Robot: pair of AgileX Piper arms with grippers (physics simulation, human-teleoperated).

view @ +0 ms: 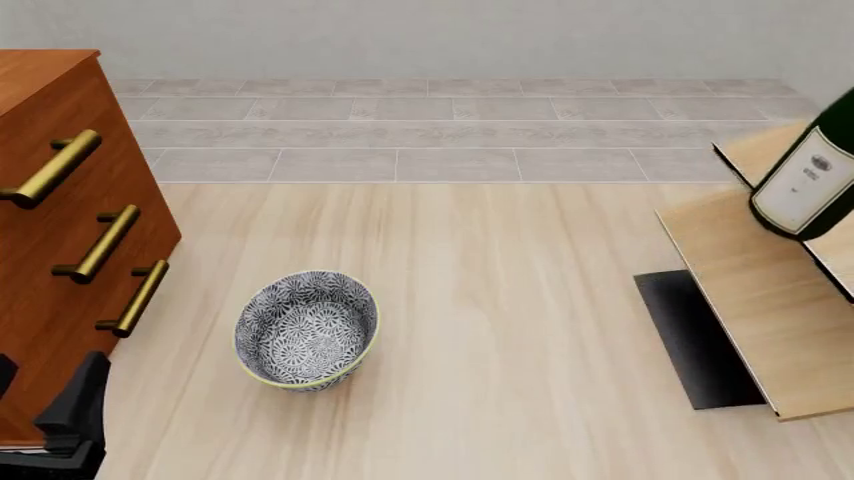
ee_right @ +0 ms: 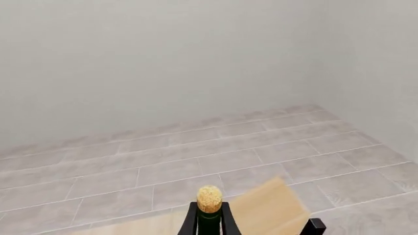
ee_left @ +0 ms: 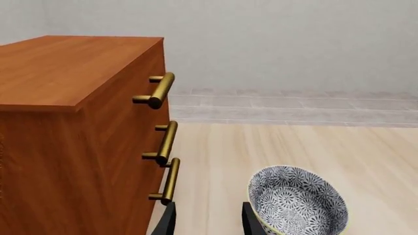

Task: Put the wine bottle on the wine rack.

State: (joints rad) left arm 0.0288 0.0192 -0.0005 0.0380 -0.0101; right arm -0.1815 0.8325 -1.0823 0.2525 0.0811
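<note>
The left gripper [view: 60, 420] idles with jaws apart beside the patterned bowl [view: 307, 328]. The right gripper [ee_right: 209, 223] clamps the wine bottle [view: 809, 180], held tilted over the wine rack [view: 761, 300]; lowering and release apparently remain.

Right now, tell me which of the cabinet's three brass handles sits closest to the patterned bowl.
The lowest handle on the cabinet; it is nearest the bowl; the other two sit higher.
</note>
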